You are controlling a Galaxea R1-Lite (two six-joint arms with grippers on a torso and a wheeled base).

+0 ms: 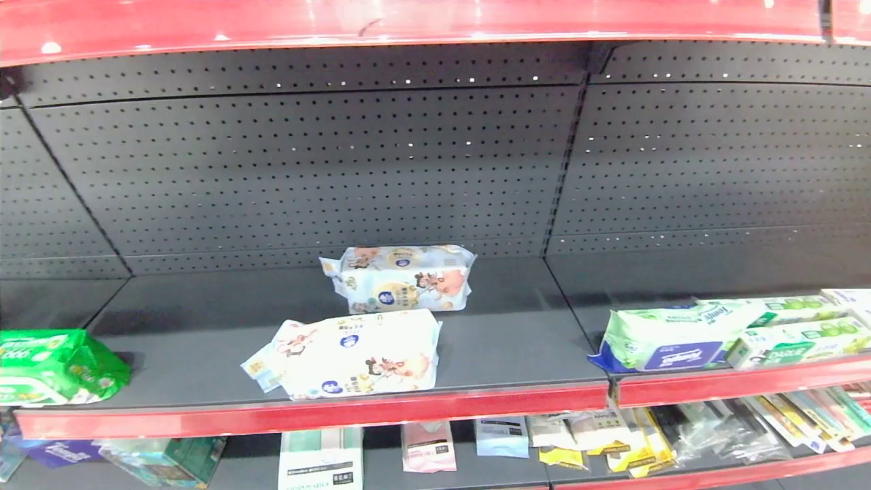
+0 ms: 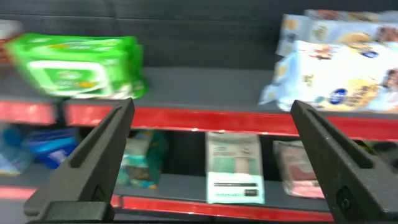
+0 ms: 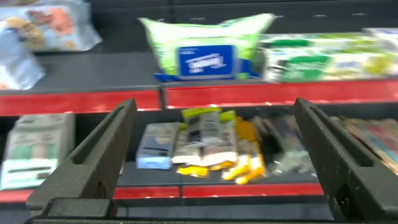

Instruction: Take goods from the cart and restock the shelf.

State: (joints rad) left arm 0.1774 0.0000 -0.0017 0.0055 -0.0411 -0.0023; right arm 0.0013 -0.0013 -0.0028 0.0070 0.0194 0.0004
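Note:
Two white cartoon-print wipe packs lie on the dark shelf (image 1: 517, 340): one near the front edge (image 1: 354, 354), one behind it (image 1: 401, 278). A green pack (image 1: 58, 364) lies at the shelf's left end and a pale green and blue pack (image 1: 670, 337) on the right section. My left gripper (image 2: 211, 158) stands open in front of the red shelf edge, between the green pack (image 2: 81, 59) and the white packs (image 2: 339, 68), holding nothing. My right gripper (image 3: 214, 155) is open too, empty, facing the blue-labelled pack (image 3: 205, 50).
Green boxes (image 1: 796, 327) line the right shelf section. The lower shelf holds small packets (image 1: 605, 435), a white-green box (image 1: 320, 459) and blue-green packs (image 1: 163, 459). A red shelf (image 1: 408, 20) overhangs above. Bare shelf floor (image 1: 197, 306) lies left of the white packs.

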